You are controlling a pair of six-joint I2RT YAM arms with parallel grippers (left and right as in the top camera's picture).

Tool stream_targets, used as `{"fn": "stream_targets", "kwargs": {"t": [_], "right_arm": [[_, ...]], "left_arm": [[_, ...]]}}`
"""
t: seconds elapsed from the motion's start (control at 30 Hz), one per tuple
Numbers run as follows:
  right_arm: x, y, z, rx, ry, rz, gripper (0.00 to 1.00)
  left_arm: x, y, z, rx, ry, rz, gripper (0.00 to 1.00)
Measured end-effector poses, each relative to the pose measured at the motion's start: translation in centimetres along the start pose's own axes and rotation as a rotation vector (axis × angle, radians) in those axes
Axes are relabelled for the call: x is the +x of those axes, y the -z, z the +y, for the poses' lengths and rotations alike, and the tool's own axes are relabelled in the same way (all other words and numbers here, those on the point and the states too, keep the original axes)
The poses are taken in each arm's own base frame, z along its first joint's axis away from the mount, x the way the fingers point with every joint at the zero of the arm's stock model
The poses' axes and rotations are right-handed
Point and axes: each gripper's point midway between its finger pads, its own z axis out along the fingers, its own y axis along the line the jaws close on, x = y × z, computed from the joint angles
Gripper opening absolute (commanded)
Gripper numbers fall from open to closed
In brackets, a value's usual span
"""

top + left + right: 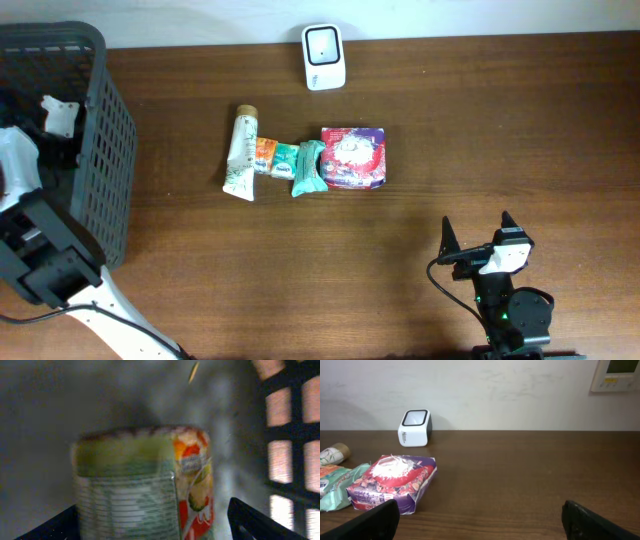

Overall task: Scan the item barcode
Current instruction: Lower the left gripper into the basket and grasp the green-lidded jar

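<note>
In the left wrist view, a blurred item [140, 475] with a green and white printed label and a red and yellow picture lies on the floor of the dark basket [287, 440]. My left gripper [152, 522] straddles it. One finger is at the item's left edge and the other stands a little off its right side, so the jaws are open around it. The white scanner [324, 57] stands at the table's back edge, also in the right wrist view as the scanner [414, 428]. My right gripper [477, 235] hovers open over bare wood at the front right, nothing between its fingers [375, 522].
The grey mesh basket [100, 150] occupies the table's left end, with my left arm reaching into it. A row of goods lies mid-table: a white tube [241, 153], a small orange pack [265, 156], a teal pack [308, 166] and a purple and red pack [353, 157].
</note>
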Motion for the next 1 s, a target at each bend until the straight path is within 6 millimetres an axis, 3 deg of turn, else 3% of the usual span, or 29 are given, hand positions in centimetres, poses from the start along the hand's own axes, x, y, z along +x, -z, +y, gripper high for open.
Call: {"fn": "stream_targets", "kwargs": {"t": [0.03, 0.13, 0.33, 0.43, 0.5, 0.57, 0.77, 0.9, 1.0], "right_arm": [[0.0, 0.0, 0.0, 0.0, 0.0, 0.0, 0.98], [0.0, 0.0, 0.0, 0.0, 0.0, 0.0, 0.99], [0.0, 0.0, 0.0, 0.0, 0.0, 0.0, 0.99], [0.0, 0.0, 0.0, 0.0, 0.0, 0.0, 0.99], [0.0, 0.0, 0.0, 0.0, 0.0, 0.0, 0.98], [0.0, 0.0, 0.0, 0.0, 0.0, 0.0, 0.99], [0.0, 0.0, 0.0, 0.0, 0.0, 0.0, 0.99], [0.0, 0.0, 0.0, 0.0, 0.001, 0.0, 0.98], [0.0, 0.0, 0.0, 0.0, 0.0, 0.0, 0.98]], "left_arm": [[0.4, -0.3, 0.2, -0.009, 0.002, 0.016, 0.63], [0.8, -0.4, 0.4, -0.026, 0.002, 0.034, 0.67], [0.8, -0.4, 0.5, -0.029, 0.011, 0.034, 0.64], [0.8, -0.4, 0.5, -0.03, 0.059, 0.034, 0.57], [0.7, -0.3, 0.5, -0.034, 0.108, 0.033, 0.39], [0.6, 0.2, 0.6, -0.043, 0.14, 0.028, 0.36], [-2.4, 7.7, 0.2, -0.123, 0.163, -0.101, 0.35], [-3.2, 10.4, -0.1, -0.145, 0.2, -0.153, 0.35], [-4.7, 15.3, -1.1, -0.169, 0.206, -0.254, 0.35]]}}
